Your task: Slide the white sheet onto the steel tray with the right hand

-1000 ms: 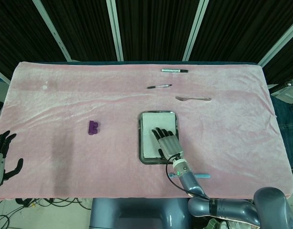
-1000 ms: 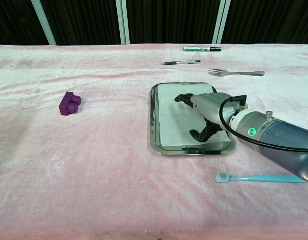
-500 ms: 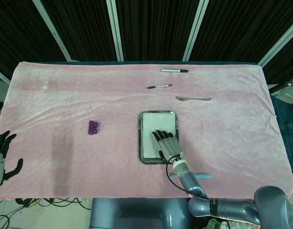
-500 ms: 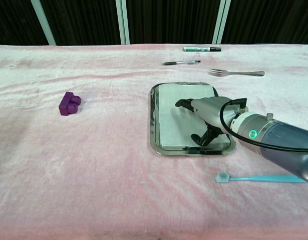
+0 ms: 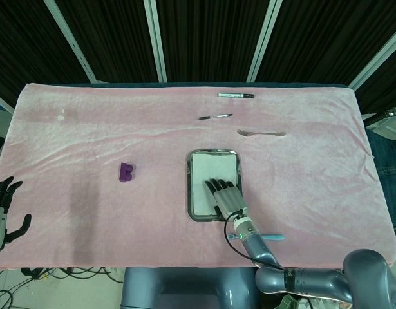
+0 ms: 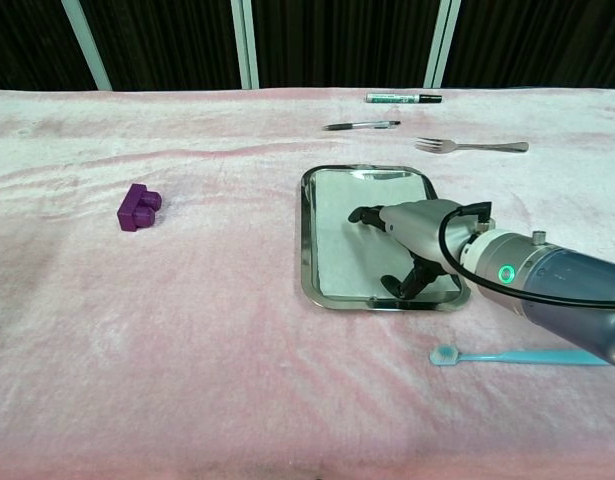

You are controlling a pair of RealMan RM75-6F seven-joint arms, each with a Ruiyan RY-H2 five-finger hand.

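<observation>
The steel tray (image 5: 192,158) (image 6: 307,235) lies right of the table's middle, near the front. A white sheet (image 5: 202,183) (image 6: 337,245) lies inside it, covering most of its floor. My right hand (image 5: 226,198) (image 6: 412,235) lies flat, palm down, on the near right part of the sheet, fingers stretched toward the far side, holding nothing. At the far left edge of the head view my left hand (image 5: 4,209) hangs off the table with fingers spread and nothing in them; the chest view does not show it.
A purple block (image 5: 126,172) (image 6: 138,207) sits left of the tray. A fork (image 5: 261,133) (image 6: 471,146), a pen (image 5: 215,116) (image 6: 362,125) and a marker (image 5: 235,95) (image 6: 403,98) lie beyond it. A blue toothbrush (image 5: 270,237) (image 6: 517,356) lies by my right forearm.
My right hand has drawn back toward the near edge of the tray, and the white sheet has slid nearer with it. The left hand has not moved.
</observation>
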